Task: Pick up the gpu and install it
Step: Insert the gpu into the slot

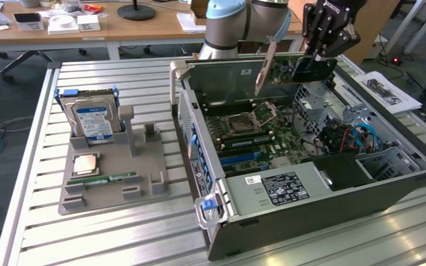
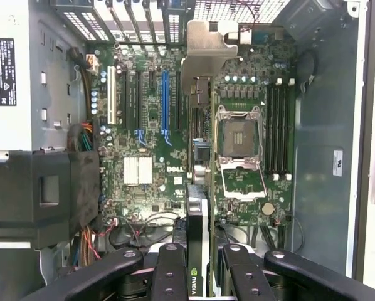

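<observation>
claw (image 1: 320, 55) pinching the gpu (image 1: 305, 71) by its upper edge, card held on edge over the far side of the open computer case (image 1: 390, 188), its silvery bracket (image 1: 265, 64) hanging down. wrist view: the card runs edge-on between the claw's fingers (image 2: 169, 269), above the motherboard (image 2: 137, 169), near the blue slot (image 2: 164, 100). hard drive (image 1: 93, 123) stands in a grey holder (image 1: 109, 188) on the counter (image 1: 124, 238), well apart.

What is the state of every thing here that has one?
Thin dark gpu card with silvery bracket: held in the air, not seated.
Black gripper: shut on the gpu card.
Dark grey computer case: on its side, open.
Silver processor socket: open, empty.
Blue-labelled silver hard drive: upright in grey holder.
</observation>
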Available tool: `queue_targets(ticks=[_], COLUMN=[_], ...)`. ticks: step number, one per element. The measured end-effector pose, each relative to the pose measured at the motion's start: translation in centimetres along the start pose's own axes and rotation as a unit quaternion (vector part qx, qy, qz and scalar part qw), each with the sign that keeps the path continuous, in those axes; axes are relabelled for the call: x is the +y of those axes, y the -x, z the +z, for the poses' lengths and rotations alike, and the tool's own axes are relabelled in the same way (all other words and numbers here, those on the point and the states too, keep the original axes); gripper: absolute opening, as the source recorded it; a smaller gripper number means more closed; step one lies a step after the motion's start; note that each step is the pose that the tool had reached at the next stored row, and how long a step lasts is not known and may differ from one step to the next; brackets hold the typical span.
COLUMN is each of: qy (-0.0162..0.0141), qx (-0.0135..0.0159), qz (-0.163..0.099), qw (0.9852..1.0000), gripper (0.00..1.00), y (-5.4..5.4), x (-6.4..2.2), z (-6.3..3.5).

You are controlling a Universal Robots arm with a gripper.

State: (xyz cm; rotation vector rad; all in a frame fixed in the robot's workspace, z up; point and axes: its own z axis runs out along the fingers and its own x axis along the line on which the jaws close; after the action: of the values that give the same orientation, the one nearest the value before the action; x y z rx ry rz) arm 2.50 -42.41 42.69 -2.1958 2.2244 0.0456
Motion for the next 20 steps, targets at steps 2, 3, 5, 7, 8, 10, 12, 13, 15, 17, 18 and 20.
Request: queue_targets(ticks=[2, 3, 5, 7, 8, 10, 12, 13, 15, 17, 18, 20], qy=[-0.0012, -0.0015, -0.0016, -0.0016, -0.0016, -0.0016, -0.0017, -0.0017, -0.0018, -0.0018, -0.0018, -0.0018], qx=[-0.0001, -0.0001, 0.0000, 0.0000, 0.0001, 0.0000, 0.0000, 0.0000, 0.0000, 0.0000, -0.0001, 0.0000], qz=[0.000, 0.000, 0.000, 0.000, 0.000, 0.000, 0.000, 0.000, 0.000, 0.000, 0.000, 0.000], qw=[1.0000, 1.0000, 1.0000, 1.0000, 1.0000, 1.0000, 1.0000, 1.0000, 1.0000, 1.0000, 1.0000, 1.0000], gripper=[0.27, 0.27, 0.27, 0.27, 0.27, 0.27, 0.27, 0.27, 0.27, 0.27, 0.27, 0.27], y=[0.0, 0.0, 0.0, 0.0, 0.0, 0.0, 0.0, 0.0, -0.1, -0.1, -0.1, -0.1], x=[0.21, 0.30, 0.46, 0.64, 0.73, 0.92, 1.14, 1.25, 1.44, 1.52, 1.56, 1.65], z=[0.05, 0.08, 0.14, 0.24, 0.30, 0.52, 0.79, 0.94, 1.25, 1.52, 1.67, 1.96])
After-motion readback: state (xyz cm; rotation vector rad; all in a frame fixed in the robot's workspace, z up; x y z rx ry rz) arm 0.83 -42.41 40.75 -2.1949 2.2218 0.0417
